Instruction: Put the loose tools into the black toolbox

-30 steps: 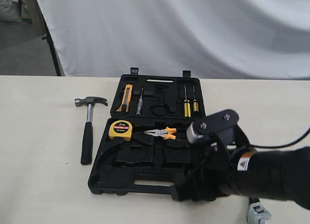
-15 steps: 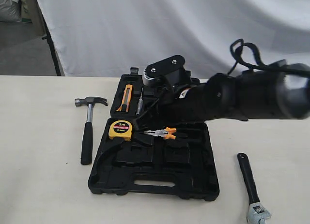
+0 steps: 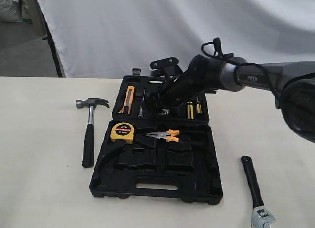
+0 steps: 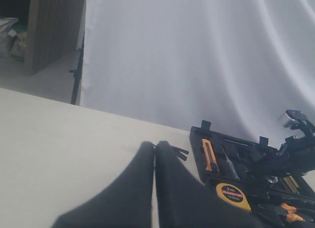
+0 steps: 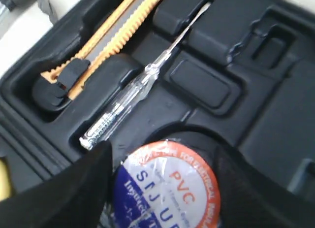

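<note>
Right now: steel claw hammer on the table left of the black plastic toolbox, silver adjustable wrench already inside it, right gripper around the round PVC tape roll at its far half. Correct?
Wrong: the silver adjustable wrench lies on the table right of the black plastic toolbox, not inside, as the exterior view shows. The steel claw hammer and round PVC tape roll are as stated.

right gripper (image 5: 165, 183) gripping (left gripper (image 4: 155, 148) closed)

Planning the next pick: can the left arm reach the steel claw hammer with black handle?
Probably yes: the hammer lies uncovered on the pale table, left of the black plastic toolbox; the right gripper is over its far half.
</note>
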`<state>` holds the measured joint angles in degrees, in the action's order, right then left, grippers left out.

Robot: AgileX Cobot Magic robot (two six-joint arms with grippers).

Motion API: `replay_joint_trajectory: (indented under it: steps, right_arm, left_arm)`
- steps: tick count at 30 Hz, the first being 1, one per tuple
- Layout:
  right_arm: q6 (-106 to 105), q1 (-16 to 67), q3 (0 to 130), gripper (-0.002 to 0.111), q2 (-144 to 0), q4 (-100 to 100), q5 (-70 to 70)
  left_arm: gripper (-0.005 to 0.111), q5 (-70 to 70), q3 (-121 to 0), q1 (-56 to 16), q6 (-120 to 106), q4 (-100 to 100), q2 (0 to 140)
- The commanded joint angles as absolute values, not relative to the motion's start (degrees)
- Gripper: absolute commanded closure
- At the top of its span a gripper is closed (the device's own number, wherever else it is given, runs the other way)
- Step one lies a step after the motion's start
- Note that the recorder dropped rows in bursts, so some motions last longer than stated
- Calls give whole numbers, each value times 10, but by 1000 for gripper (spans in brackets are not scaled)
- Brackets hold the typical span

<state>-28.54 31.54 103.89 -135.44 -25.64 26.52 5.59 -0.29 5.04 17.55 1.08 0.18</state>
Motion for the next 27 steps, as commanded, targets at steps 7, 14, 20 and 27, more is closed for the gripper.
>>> replay_joint_trajectory:
  steps: [7, 14, 20, 27]
  right_arm:
    - [-283, 310, 1079, 109, -1382, -205, 280]
    - [-273, 310, 1079, 109, -1390, -205, 275]
    - [-244, 310, 1079, 97, -1391, -205, 275]
    - [-237, 310, 1079, 32, -1389, -205, 283]
  left_arm:
    - [106, 51, -4, 48, 178, 8, 0]
    - [106, 51, -4, 48, 178, 8, 0]
    - [106, 51, -4, 48, 178, 8, 0]
    - [106, 51, -4, 48, 178, 8, 0]
